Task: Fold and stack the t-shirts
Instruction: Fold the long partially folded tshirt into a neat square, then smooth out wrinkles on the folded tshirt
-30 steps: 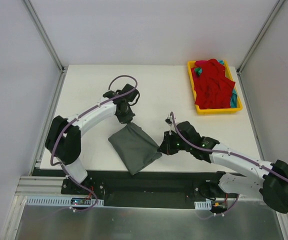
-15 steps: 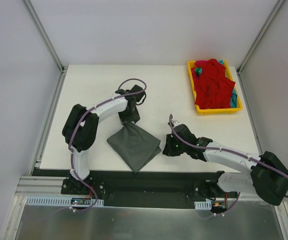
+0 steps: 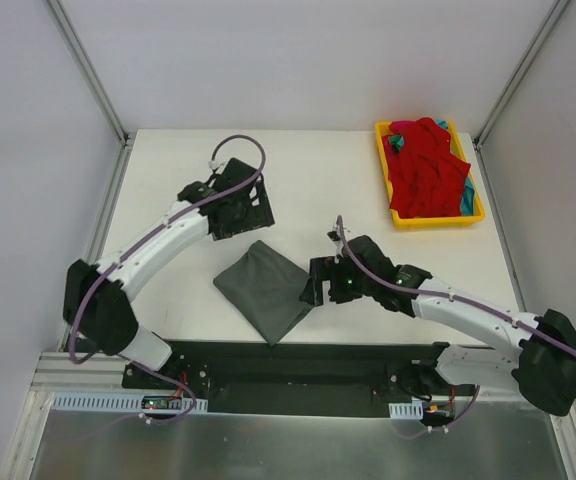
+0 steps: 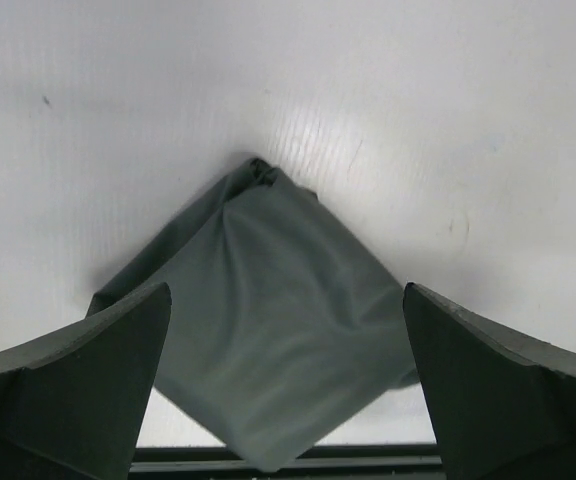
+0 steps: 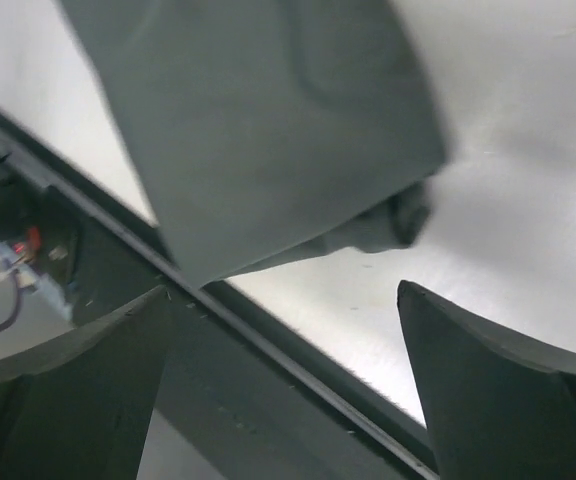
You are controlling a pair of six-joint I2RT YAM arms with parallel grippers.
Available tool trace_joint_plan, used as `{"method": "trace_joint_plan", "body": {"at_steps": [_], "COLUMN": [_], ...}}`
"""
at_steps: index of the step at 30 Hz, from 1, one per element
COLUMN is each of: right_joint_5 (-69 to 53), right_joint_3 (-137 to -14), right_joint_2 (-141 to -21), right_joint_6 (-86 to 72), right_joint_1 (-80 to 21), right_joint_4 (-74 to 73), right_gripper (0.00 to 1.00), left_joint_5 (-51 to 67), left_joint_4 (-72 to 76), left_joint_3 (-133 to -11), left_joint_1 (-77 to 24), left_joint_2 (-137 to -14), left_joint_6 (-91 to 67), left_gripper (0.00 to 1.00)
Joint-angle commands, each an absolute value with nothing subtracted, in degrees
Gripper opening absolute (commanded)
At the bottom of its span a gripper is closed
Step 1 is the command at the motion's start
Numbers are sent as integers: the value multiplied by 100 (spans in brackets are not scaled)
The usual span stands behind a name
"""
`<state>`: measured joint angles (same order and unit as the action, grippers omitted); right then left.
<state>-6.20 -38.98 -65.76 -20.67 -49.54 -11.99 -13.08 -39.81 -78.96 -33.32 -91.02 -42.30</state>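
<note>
A dark charcoal grey t-shirt (image 3: 265, 290) lies folded in a diamond shape near the table's front edge, held by neither gripper. My left gripper (image 3: 241, 212) hovers open just behind the shirt's far corner; in the left wrist view the shirt (image 4: 268, 330) lies below the wide-apart jaws of that gripper (image 4: 286, 290). My right gripper (image 3: 316, 284) stands open at the shirt's right corner. The right wrist view has the shirt (image 5: 258, 120) ahead of the empty right gripper (image 5: 283, 290). A red t-shirt (image 3: 428, 168) lies crumpled in the tray, with teal cloth (image 3: 396, 143) peeking out beneath it.
The yellow tray (image 3: 436, 222) sits at the back right of the white table (image 3: 168, 160). A dark rail (image 3: 298, 355) runs along the table's front edge, just below the grey shirt's near corner. Grey walls enclose the table on three sides.
Both grippers have opened and let go of the grey shirt. The left gripper has lifted straight up, away from the shirt's far corner. The shirt has settled flat.
</note>
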Motion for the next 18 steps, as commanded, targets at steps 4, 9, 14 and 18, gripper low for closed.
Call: {"method": "trace_joint_plan", "body": {"at_steps": [4, 9, 14, 18], "right_joint_5": [-1854, -1635, -1310, -1231], "right_joint_3": [-4464, -4825, -4738, -4395], "right_joint_2": [-7196, -8268, -8920, -9289], "right_joint_6": [-2338, -2312, -2092, -2101], "right_joint_1": [-5739, -5774, -5643, -5301], "right_joint_4": [579, 712, 528, 519], "right_gripper": [96, 96, 96, 96], "left_joint_5": [-292, 299, 404, 650], "left_joint_4": [-3307, -2103, -1688, -1381], "left_joint_3": [-5734, -4511, -3868, -3324], "left_joint_1": [-3252, -2901, -2602, -2593], "left_joint_2": [-7656, -7628, -7866, -7753], "left_joint_6": [-4552, -4903, -5194, -5466], "left_gripper": [99, 99, 99, 99]}}
